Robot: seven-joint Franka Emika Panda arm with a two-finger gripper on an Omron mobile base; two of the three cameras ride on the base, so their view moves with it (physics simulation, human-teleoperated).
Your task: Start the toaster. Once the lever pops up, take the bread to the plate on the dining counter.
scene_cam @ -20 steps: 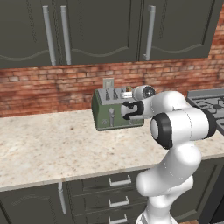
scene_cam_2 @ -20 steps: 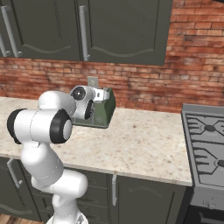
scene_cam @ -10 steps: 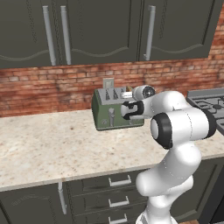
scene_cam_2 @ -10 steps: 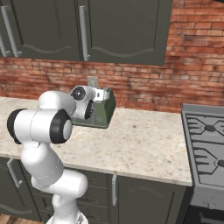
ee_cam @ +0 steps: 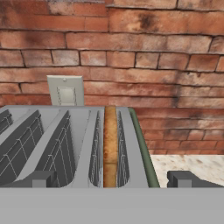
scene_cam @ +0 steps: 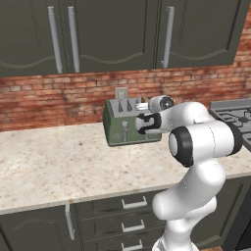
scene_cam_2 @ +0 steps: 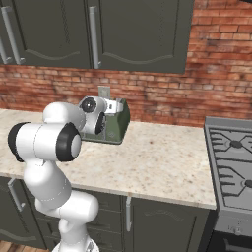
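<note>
- Hovering at the front upper edge of the toaster [scene_cam: 128,125], the gripper [ee_cam: 113,178] has its two dark fingertips spread wide, one to each side of the slot area, with nothing between them.
- The bread [ee_cam: 110,146] sits edge-up in the rightmost slot, its golden-brown crust a little above the steel top; the toaster stands on the speckled beige counter [scene_cam: 59,166] against the brick wall [ee_cam: 131,48].
- Risk: the right-hand lever lies behind the wrist in the left base view, so I cannot tell its position; a downward push aimed by guess could land on the steel top instead and start nothing.
- Risk: the toaster is a light-looking box on smooth stone, so an off-centre press could slide or tip it toward the wall.
- Risk: the slice is thin and probably crumbly, and the slot walls are close wire grilles; a hard or skewed pinch could crush it or jam a fingertip against the grille.
- Materials: olive-green painted sides, brushed steel top, rough mortar-lined brick, a plain cream wall outlet [ee_cam: 65,91].
</note>
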